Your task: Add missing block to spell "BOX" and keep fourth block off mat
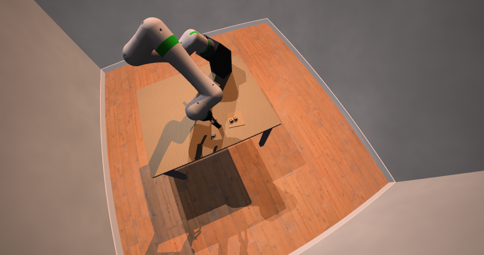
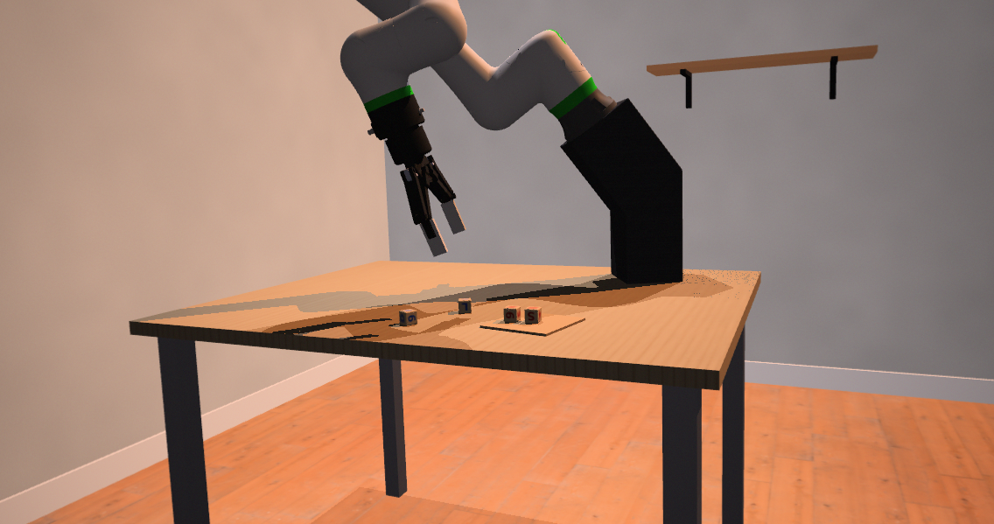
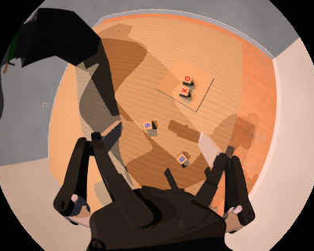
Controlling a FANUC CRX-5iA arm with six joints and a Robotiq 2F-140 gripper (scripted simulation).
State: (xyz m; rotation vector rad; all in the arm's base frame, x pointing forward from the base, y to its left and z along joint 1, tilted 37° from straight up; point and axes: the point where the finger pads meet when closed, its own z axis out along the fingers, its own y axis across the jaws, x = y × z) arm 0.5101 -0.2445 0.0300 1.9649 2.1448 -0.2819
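Approach stage: gripper (image 2: 443, 232), wide open and empty, high above two loose blue-lettered blocks (image 3: 182, 158); next, identify B, descend squarely.

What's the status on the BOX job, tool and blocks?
Tool open, empty, high above the table. Two red-lettered blocks together on the mat; third slot unfilled. Two blue-lettered blocks off the mat, untouched. Nothing blocking them.
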